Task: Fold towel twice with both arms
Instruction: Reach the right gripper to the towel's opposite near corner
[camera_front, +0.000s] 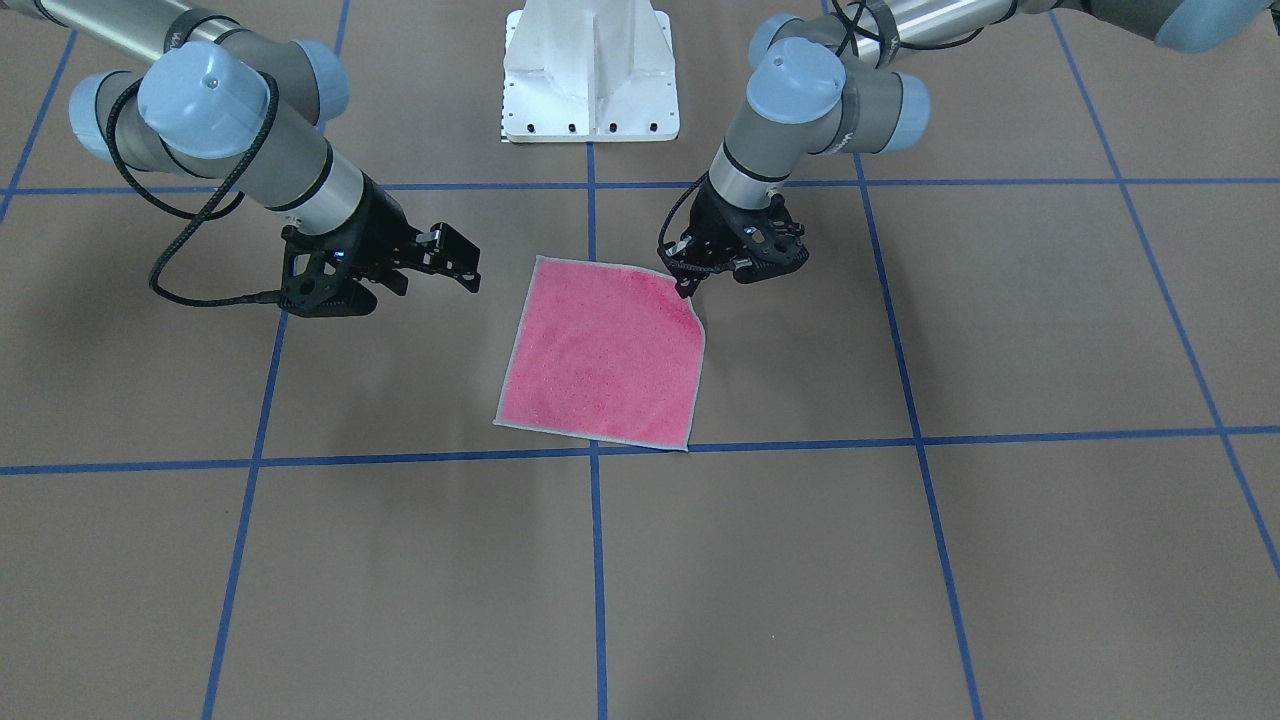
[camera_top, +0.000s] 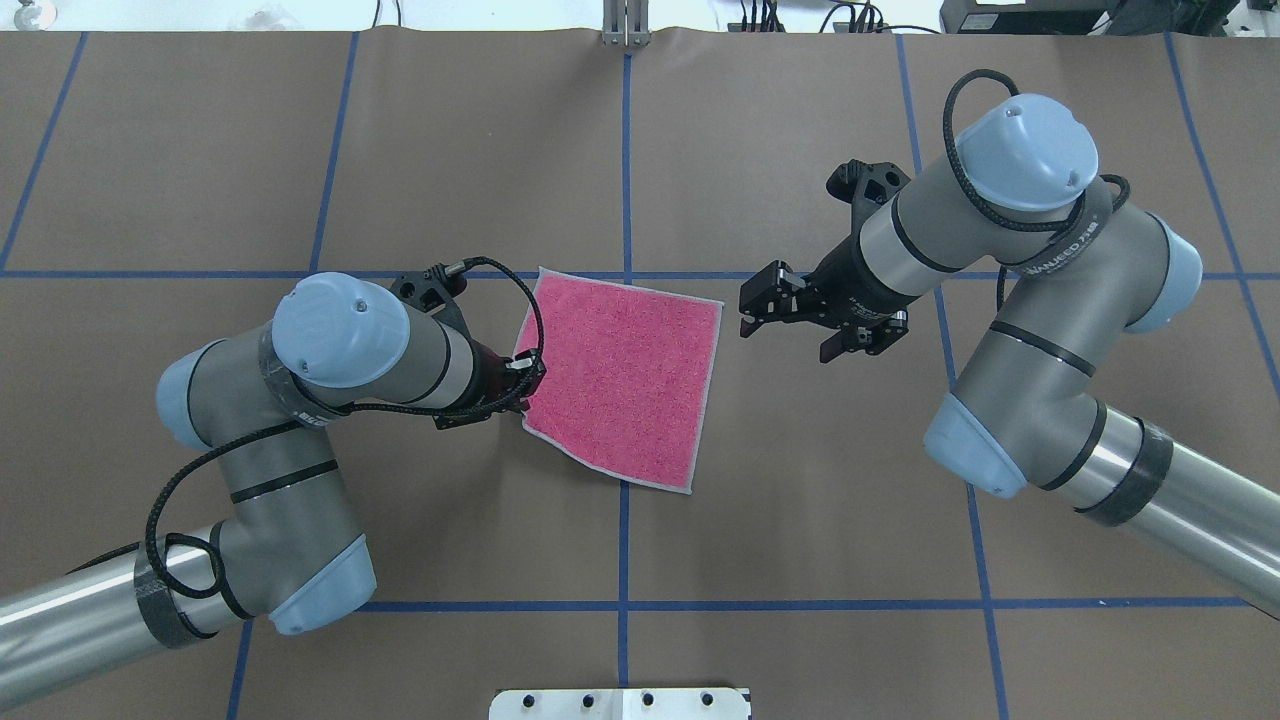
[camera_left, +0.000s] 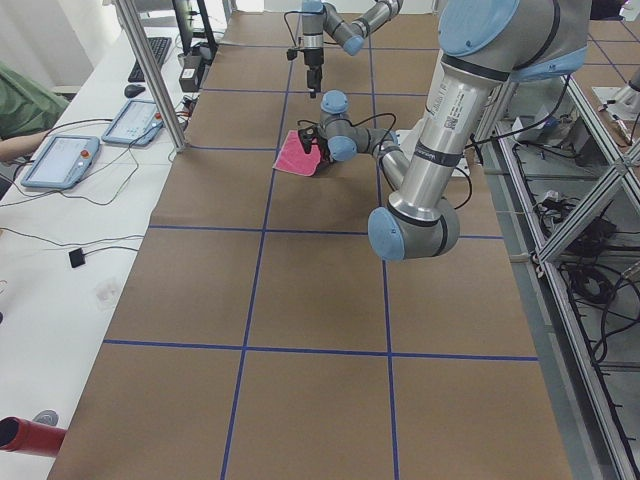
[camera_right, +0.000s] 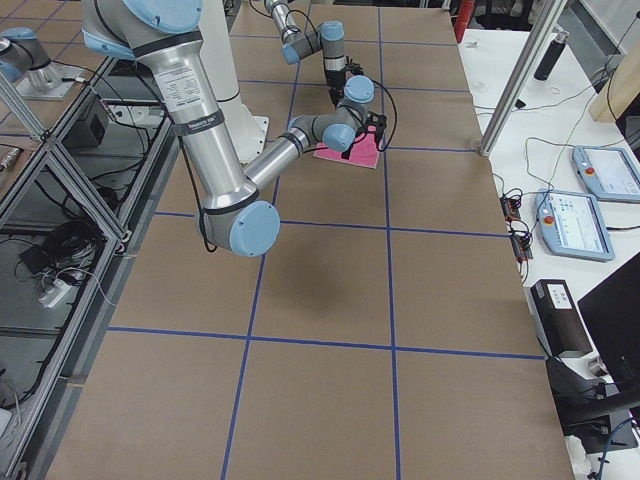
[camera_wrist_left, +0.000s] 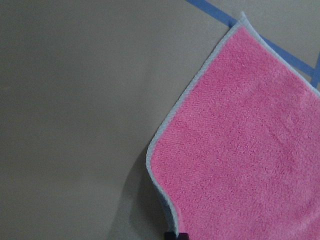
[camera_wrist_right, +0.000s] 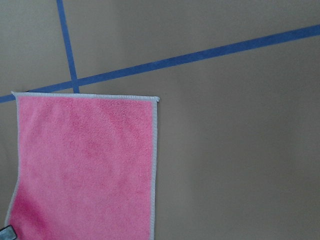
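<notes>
Left fingers (camera_front: 686, 284): clenched on the corner of the small square terry towel (camera_front: 600, 350) that lies nearest the left arm (camera_top: 340, 340) on the robot's side; in the left wrist view one black tip shows at the cloth's bottom edge.
Right fingers (camera_front: 455, 245): released and spread apart, grasping nothing, just beside the towel's right-hand edge without touching it.
Towel: pink face up with light grey stitched edging all round, lying between the two arms, turned slightly askew to the grid.
Pinched corner: raised a little off the surface, its edging curling inward, with a shadow under it; the rest of the cloth lies flat.
Towel position: across the centre blue tape line (camera_top: 625, 150), with its far corners at the cross line on the side away from the robot.
Surface (camera_top: 800, 480): brown paper marked with a blue tape grid.
Right arm (camera_top: 1000, 200): reaches in from its own side, its wrist angled toward the towel.
White bolted pedestal base (camera_front: 590, 75): stands at the centre line on the robot's side, well apart from the towel.
</notes>
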